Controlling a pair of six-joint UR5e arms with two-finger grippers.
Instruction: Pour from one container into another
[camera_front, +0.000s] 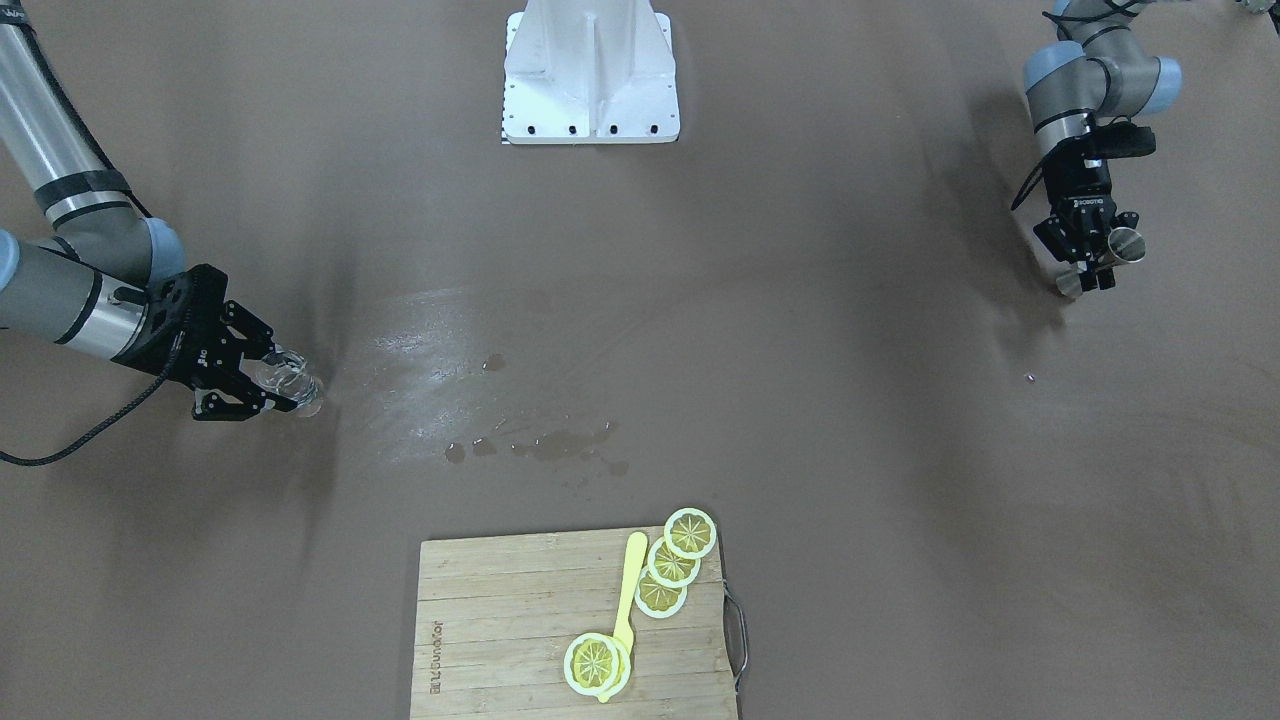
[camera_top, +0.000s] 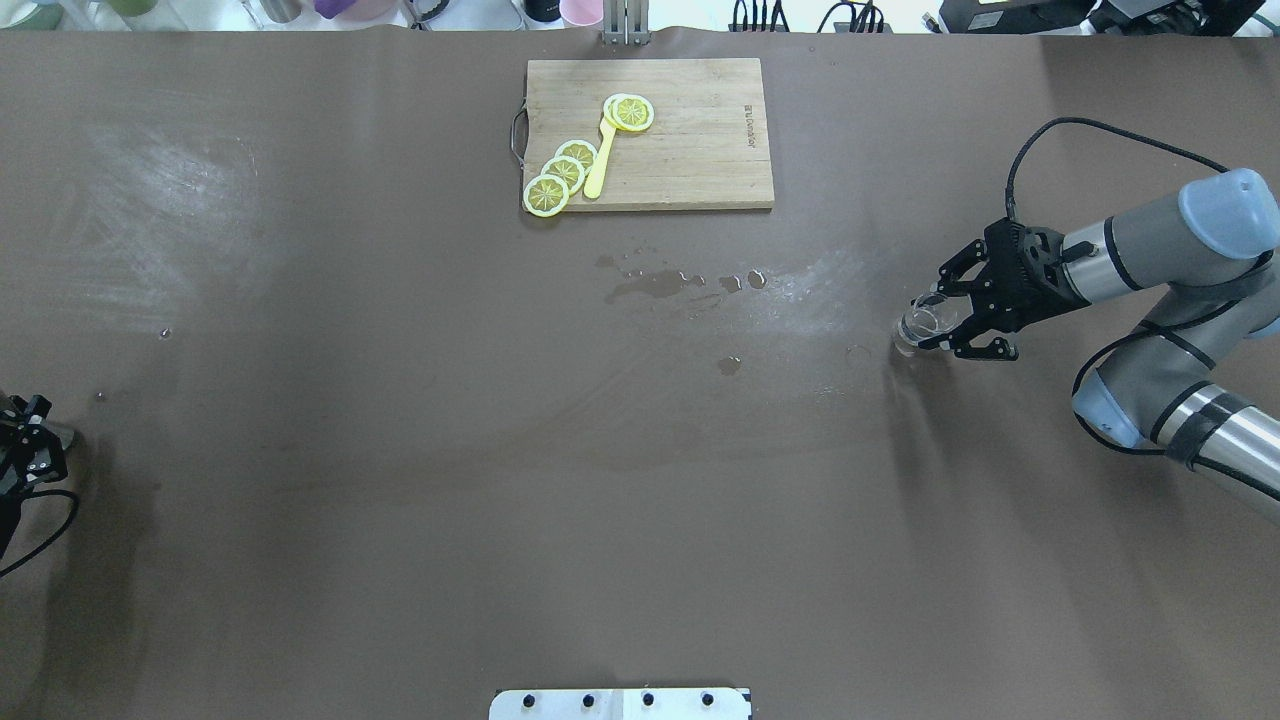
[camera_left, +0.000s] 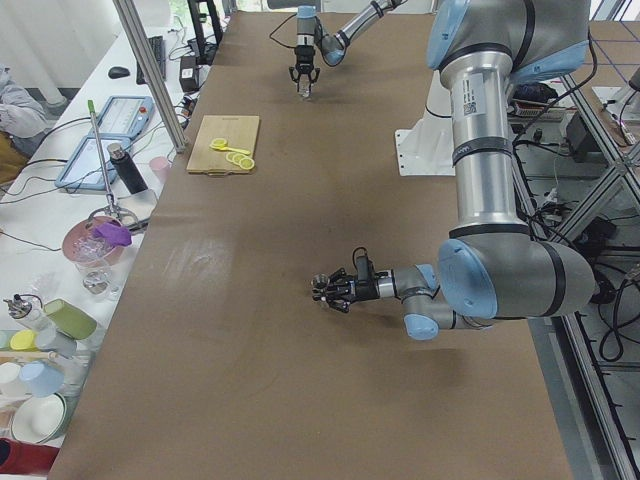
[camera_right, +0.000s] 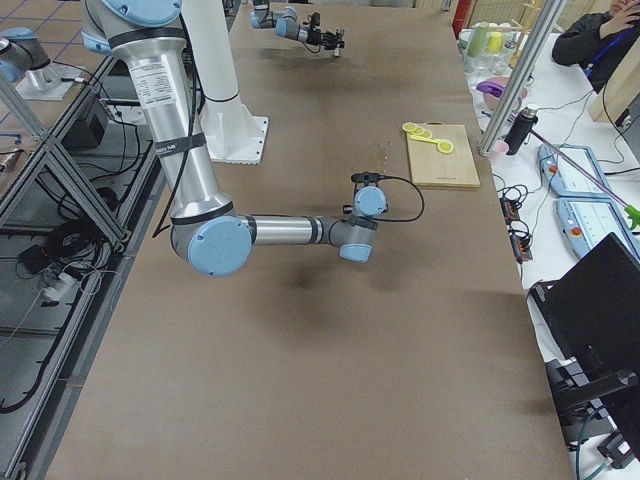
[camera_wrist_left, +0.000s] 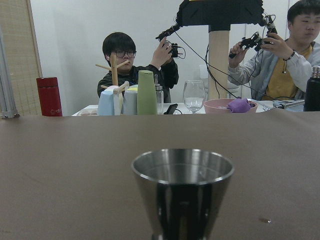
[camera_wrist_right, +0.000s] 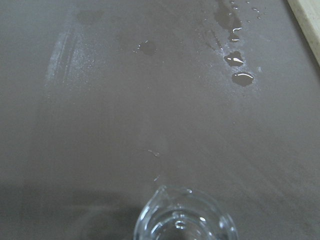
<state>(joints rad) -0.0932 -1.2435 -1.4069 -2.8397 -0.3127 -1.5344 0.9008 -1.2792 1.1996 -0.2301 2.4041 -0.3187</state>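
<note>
1. Clear glass cup (camera_top: 915, 326) is on the robot's right half of the table (camera_top: 400, 520), pinched between the two jaws of the right gripper (camera_top: 932, 321). The right wrist view looks at its spouted rim. Cannot tell whether it touches the table.
2. Steel cup (camera_wrist_left: 182, 187) is upright at the table's far left end, mouth up. The jaws of the left gripper (camera_front: 1095, 272) are closed on its sides.
3. The two cups are well apart, at opposite ends of the table.
4. Spilled water (camera_top: 655, 285) lies in small spots and puddles on the brown table, between the glass cup and the cutting board (camera_top: 700, 165).
5. The cutting board is at the table's far edge, mid-width, across from the white robot base (camera_front: 590, 80).
6. On the board, three lemon slices (camera_top: 563, 172) overlap in a row near its metal handle. A fourth slice rests on the bowl of a yellow spoon (camera_top: 598, 175).
7. Left wrist view: two people (camera_wrist_left: 125, 65) sit beyond the table, each holding up a handheld device. A wine glass (camera_wrist_left: 194, 96) and a red flask (camera_wrist_left: 49, 96) stand near them.
</note>
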